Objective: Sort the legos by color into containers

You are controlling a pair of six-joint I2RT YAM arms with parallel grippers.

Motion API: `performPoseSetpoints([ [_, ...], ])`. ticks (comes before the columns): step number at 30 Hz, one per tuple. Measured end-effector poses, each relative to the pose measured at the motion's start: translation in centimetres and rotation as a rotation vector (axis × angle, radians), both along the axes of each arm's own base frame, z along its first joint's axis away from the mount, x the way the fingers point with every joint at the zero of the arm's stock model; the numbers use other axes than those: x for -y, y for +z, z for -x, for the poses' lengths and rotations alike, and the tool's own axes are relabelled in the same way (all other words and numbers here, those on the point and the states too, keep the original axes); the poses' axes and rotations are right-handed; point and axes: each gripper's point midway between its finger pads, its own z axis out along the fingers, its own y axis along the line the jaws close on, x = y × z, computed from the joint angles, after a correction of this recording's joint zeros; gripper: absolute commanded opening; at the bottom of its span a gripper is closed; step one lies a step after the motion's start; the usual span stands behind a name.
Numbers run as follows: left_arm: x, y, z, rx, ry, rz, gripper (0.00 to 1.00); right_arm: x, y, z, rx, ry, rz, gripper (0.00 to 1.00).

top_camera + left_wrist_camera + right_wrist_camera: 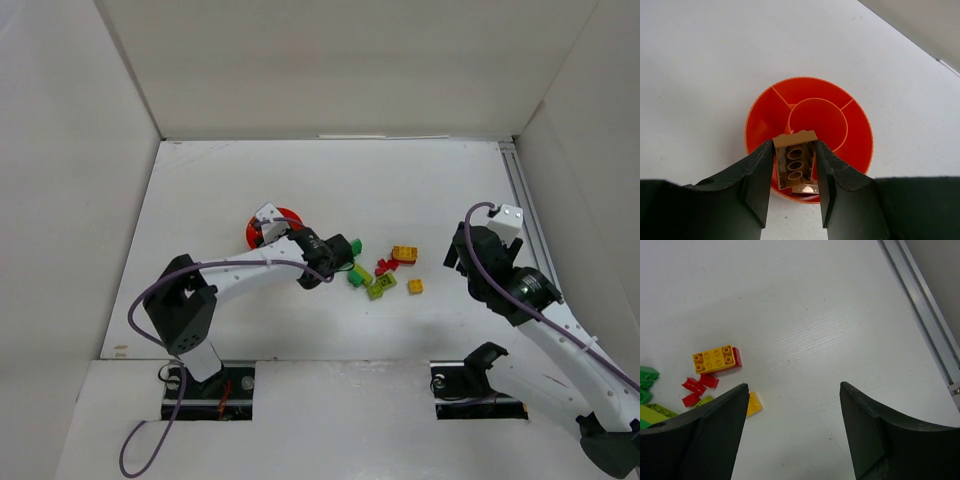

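My left gripper (794, 146) is shut on a brown-orange brick (796, 162), held underside up over the near rim of the orange-red divided bowl (812, 92). A second brownish piece (805, 189) shows just under it at the bowl's near edge. In the top view the left gripper (277, 236) covers much of the bowl (291, 215). My right gripper (794, 390) is open and empty above bare table, right of the loose bricks. These are a yellow brick (715, 359) on a red one (736, 356), red pieces (699, 386), a small yellow piece (754, 403), green (647, 377) and lime (652, 414).
In the top view the brick pile (385, 272) lies between the two grippers, right of the bowl. White walls enclose the table. A metal rail (920, 310) runs along the right edge. The right gripper (458, 256) hangs near that side.
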Motion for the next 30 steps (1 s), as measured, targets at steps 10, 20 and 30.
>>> performPoseSetpoints([
  [10, 0.0, -1.1, 0.0, 0.049, 0.018, 0.017, 0.33, 0.1, 0.2, 0.1, 0.006, 0.000, -0.001, 0.78],
  [20, 0.2, -1.9, 0.2, 0.048, 0.005, -0.004, 0.55, 0.5, 0.7, 0.4, 0.032, -0.008, -0.009, 0.78],
  [30, 0.9, -1.8, 0.8, 0.034, -0.026, -0.009, 1.00, 0.6, 0.7, 0.4, 0.032, -0.014, -0.007, 0.78],
])
